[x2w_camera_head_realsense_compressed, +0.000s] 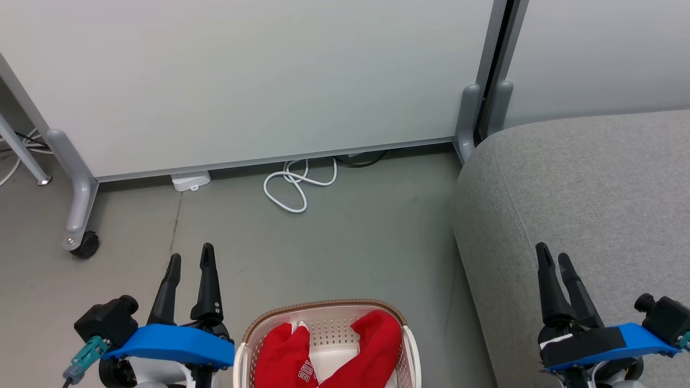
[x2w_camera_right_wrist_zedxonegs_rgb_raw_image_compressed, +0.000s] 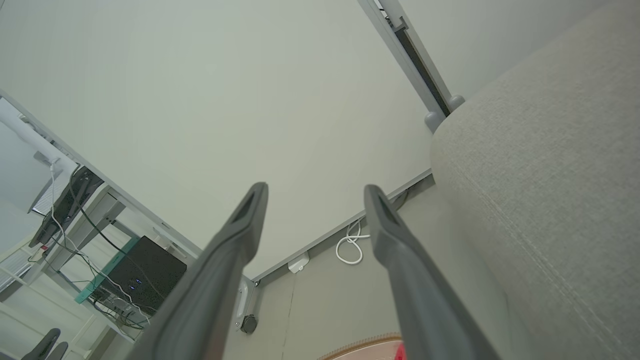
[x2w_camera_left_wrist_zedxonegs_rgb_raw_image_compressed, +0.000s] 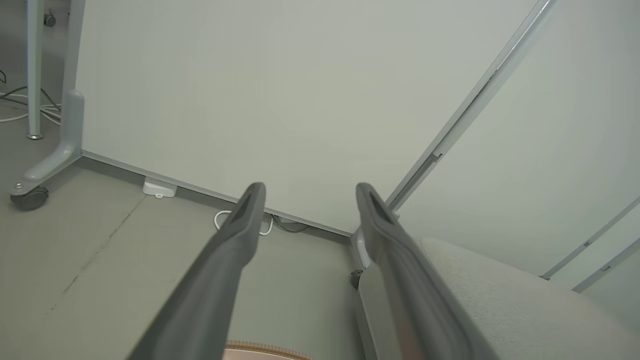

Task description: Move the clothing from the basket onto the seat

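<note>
Clothing (x2w_camera_head_realsense_compressed: 323, 350): two red garments, both lying in the basket (x2w_camera_head_realsense_compressed: 323, 306), bunched against its floor and back wall, white lettering showing on the left one. The bottom of the head view cuts off the basket's near half, so I can't tell how far the fabric runs. Nothing red is on the seat (x2w_camera_head_realsense_compressed: 582, 188). Judged progress: zero, both pieces left to lift and carry over.

Left pincer (x2w_camera_head_realsense_compressed: 191, 254) hangs over the floor (x2w_camera_head_realsense_compressed: 350, 242) just left of the basket, fingers apart, empty. Right pincer (x2w_camera_head_realsense_compressed: 552, 253) hangs above the near part of the seat, also parted with nothing between the fingers; the gap is clear in the right wrist view.

Edges: the basket's brown rim stands above the cloth, so a reach has to go down past it. The seat's rounded side edge is near the basket's right, with a strip of floor between them.

Room: the seat top has bare fabric for a drop. Farther off, a white cable (x2w_camera_head_realsense_compressed: 294, 186) loops by the partition panel (x2w_camera_head_realsense_compressed: 242, 81), and a caster (x2w_camera_head_realsense_compressed: 83, 245) sits far left, both well apart from the likely path.
</note>
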Robot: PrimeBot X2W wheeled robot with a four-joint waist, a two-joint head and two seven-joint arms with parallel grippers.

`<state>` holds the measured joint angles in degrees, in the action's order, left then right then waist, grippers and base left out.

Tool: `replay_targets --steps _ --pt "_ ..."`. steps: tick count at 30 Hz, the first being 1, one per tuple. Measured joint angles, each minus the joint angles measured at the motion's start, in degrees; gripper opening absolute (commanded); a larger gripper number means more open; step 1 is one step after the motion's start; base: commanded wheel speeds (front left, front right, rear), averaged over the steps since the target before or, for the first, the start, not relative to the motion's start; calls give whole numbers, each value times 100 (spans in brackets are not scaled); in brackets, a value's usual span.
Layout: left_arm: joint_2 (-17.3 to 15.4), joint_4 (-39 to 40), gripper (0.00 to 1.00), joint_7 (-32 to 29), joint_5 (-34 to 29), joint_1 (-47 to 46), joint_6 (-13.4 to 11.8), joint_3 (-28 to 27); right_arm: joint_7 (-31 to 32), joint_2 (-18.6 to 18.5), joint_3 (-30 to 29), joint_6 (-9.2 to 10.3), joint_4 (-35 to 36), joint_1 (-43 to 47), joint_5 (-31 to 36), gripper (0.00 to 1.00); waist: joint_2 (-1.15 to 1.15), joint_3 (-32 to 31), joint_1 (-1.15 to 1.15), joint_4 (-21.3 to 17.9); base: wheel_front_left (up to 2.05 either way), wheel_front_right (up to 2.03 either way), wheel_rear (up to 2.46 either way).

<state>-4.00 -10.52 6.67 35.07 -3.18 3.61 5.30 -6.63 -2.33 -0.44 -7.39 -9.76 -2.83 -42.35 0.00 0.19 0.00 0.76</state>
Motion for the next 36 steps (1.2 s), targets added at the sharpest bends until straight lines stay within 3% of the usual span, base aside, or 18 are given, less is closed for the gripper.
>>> replay_targets --steps 36 --pt "-179 -25 100 505 -1978 -103 -300 635 -504 -18 123 -1 -58 -2 2241 100 0 32 0 84 0 0 0"
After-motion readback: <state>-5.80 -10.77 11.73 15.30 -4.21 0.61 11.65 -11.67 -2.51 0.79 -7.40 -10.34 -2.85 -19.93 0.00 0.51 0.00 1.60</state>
